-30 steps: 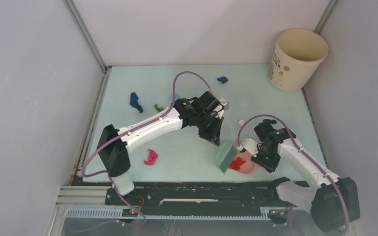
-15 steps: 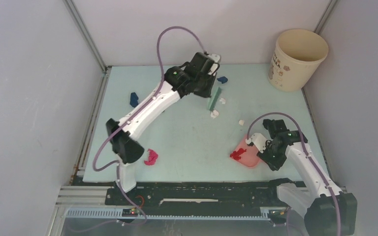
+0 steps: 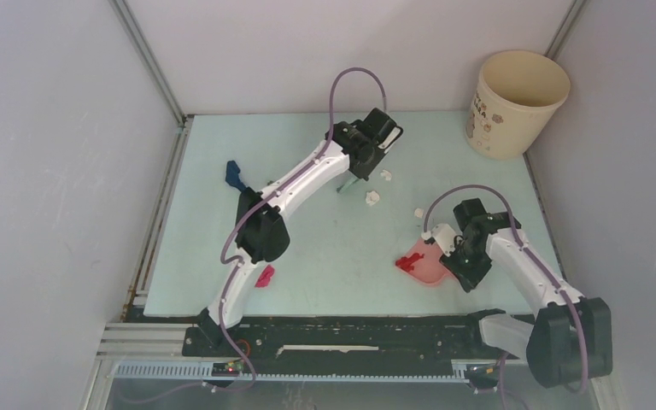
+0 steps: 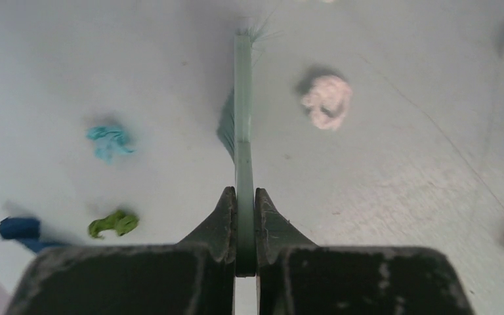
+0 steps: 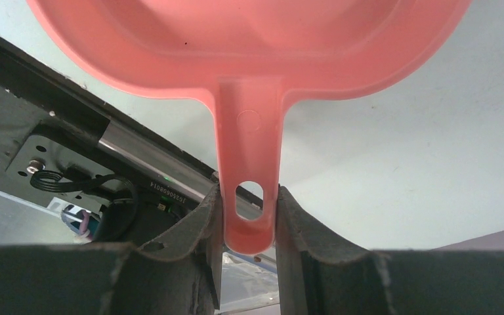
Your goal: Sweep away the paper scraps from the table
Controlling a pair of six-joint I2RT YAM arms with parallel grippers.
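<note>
Either side of L hand (image 4: 245, 197) — clamped on brush (image 4: 243, 98) — paper scraps (image 4: 327, 102) lie clear; R hand (image 5: 246, 197) pinches dustpan (image 5: 236, 39) handle.

i find no text that i can read in full. the cream bucket (image 3: 517, 102) carries dark print on its side, too small to resolve. in the right wrist view, a white character string on the black frame (image 5: 170, 193) is blurred.

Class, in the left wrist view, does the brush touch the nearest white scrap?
No: bare table separates the brush from that white scrap beside it.
</note>
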